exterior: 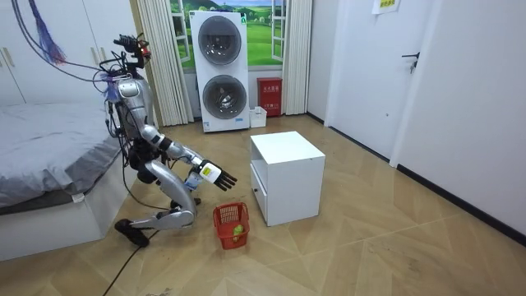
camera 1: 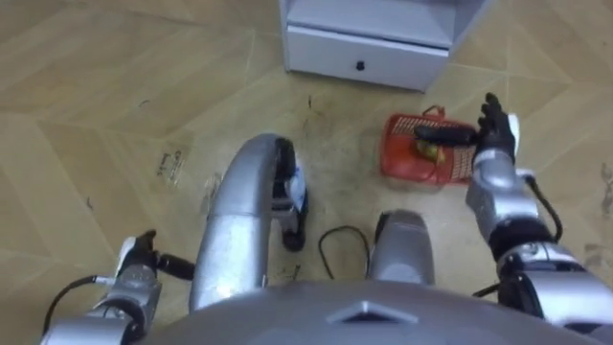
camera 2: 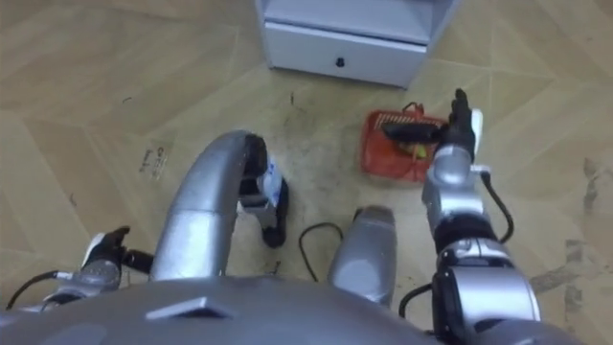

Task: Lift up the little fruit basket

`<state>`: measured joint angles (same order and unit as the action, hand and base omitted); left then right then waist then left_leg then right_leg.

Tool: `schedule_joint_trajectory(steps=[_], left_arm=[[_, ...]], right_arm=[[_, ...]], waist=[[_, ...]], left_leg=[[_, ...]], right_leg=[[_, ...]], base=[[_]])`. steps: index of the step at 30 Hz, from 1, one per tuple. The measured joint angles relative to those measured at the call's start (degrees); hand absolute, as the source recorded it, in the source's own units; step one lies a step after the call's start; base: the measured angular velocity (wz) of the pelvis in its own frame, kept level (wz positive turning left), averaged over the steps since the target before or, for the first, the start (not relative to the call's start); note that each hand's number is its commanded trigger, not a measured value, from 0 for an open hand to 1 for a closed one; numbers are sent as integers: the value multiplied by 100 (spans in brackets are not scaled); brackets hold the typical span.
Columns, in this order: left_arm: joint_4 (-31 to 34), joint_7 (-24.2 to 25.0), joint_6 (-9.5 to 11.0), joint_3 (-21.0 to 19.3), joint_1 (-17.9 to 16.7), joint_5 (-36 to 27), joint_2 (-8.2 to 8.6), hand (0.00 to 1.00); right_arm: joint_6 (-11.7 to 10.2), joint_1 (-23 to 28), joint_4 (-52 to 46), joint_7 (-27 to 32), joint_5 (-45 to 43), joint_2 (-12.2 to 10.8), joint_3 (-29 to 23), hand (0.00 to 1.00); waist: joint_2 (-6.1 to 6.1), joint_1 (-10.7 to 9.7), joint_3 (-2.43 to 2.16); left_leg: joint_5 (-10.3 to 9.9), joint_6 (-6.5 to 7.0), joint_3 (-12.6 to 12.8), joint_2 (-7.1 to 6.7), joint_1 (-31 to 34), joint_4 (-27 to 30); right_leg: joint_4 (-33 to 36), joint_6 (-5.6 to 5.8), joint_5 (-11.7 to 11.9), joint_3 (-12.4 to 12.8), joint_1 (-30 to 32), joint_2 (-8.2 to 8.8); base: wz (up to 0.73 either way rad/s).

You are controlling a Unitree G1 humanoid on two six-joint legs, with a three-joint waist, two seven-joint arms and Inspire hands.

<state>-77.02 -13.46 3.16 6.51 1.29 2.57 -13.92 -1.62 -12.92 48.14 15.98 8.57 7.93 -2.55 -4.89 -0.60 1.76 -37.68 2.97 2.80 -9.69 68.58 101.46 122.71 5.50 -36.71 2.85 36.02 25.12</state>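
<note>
Fruit basket [camera 1: 407, 161], red, sits on the wooden floor [camera 1: 105, 105] just in front of the white cabinet [camera 1: 364, 59]; something yellowish, perhaps fruit, lies inside; the right hand [camera 1: 493, 129] hangs above its right edge, fingers straight, holding nothing; the left hand [camera 1: 136, 264] is low at the robot's side, and I cannot tell its state; the robot kneels beside the bed [exterior: 49, 156].

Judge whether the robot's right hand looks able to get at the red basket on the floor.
Probably yes: the right hand, fingers straight, hovers above the basket with nothing between them; the white cabinet stands behind the basket, out of the way.
</note>
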Motion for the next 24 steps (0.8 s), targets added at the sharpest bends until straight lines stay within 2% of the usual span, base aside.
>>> schedule_joint_trajectory(steps=[1, 2, 3, 4, 5, 8, 10, 11, 12, 13, 14, 16, 19, 24], left_arm=[[-18, -143, 108, 99, 16, -89, -137, 0], [-10, -202, 161, 167, 6, -106, -147, 0], [58, -229, 206, 266, 34, -202, -96, 0], [58, -211, 222, 294, 27, -200, -24, 0], [33, -207, 225, 296, -18, -201, -6, 0], [-4, -188, 224, 510, -194, -250, -12, 0], [-3, -84, 220, 588, -352, -313, -21, 0], [-2, -63, 219, 588, -407, -313, -21, 0], [15, -10, 213, 565, -469, -312, 59, 0], [39, 72, 233, 561, -570, -312, 99, 0], [37, 96, 248, 563, -605, -313, 96, 0], [34, 170, 325, 618, -680, -323, 32, 0], [19, 241, 335, 743, -812, -323, 8, 0], [-64, 292, 336, 817, -849, -322, 5, 0]], right_arm=[[-2, 113, -171, 20, -6, -54, -7, 0], [-19, 115, -229, 20, -10, -48, -13, 0], [-69, 42, -302, 20, 0, 8, -50, 0], [-146, 39, -318, 5, 15, 63, -50, 0], [-151, 47, -317, 4, 25, 62, -46, 0], [-149, 128, -316, 13, 39, 28, -8, 0], [-143, 218, -315, 9, 38, 56, 119, 0], [-143, 243, -316, 1, 24, 61, 150, 0], [-128, 236, -311, -12, -6, 123, 184, 0], [-121, 258, -314, -11, 6, 120, 237, 0], [-120, 285, -332, -8, 16, 119, 261, 0], [-119, 404, -433, -31, 52, 135, 371, 0], [-119, 429, -436, -58, 61, 141, 375, 0], [-119, 428, -451, -114, 63, 179, 381, 0]], waist=[[-169, -199, -20], [-202, -238, -32], [-187, -251, -15], [-130, -248, 19], [-136, -244, 21], [-195, -430, 18], [-227, -443, 19], [-242, -444, 17], [-159, -387, 62], [-147, -388, 65], [-179, -413, 66], [-263, -498, 44], [-321, -525, 17], [-296, -515, 7]], left_leg=[[15, 80, 194, 49, 129, 211], [-3, 112, 245, 78, 201, 339], [-59, 34, 256, 117, 296, 595], [-138, -5, 263, 190, 319, 752], [-154, -22, 276, 209, 319, 781], [-182, -143, 339, 230, 357, 841], [-179, -167, 330, 328, 449, 1058], [-170, -183, 324, 336, 484, 1140], [-140, -236, 214, 435, 555, 1336], [-55, -386, 167, 412, 618, 1349], [-20, -417, 169, 400, 613, 1324], [1, -431, 161, 401, 563, 1198], [1, -432, 100, 398, 566, 1166], [0, -433, 114, 396, 571, 1105]], right_leg=[[207, 7, 198, -39, -385, 70], [283, 31, 90, -38, -499, 17], [511, 13, 12, 67, -500, -55], [666, -1, 5, 123, -502, -39], [723, -18, -5, 135, -503, -22], [910, -79, -111, 202, -528, -51], [1126, -123, -234, 325, -537, -240], [1191, -141, -276, 347, -568, -264], [1288, -188, -303, 371, -586, -451], [1288, -188, -307, 398, -558, -526], [1277, -187, -307, 403, -558, -517], [1251, -177, -312, 355, -556, -515], [1253, -173, -313, 302, -548, -528], [1274, -158, -321, 250, -510, -531]], base=[[68], [48], [0], [-14], [-7], [7], [-11], [-31], [-36], [-33], [-4], [16], [6], [7]])
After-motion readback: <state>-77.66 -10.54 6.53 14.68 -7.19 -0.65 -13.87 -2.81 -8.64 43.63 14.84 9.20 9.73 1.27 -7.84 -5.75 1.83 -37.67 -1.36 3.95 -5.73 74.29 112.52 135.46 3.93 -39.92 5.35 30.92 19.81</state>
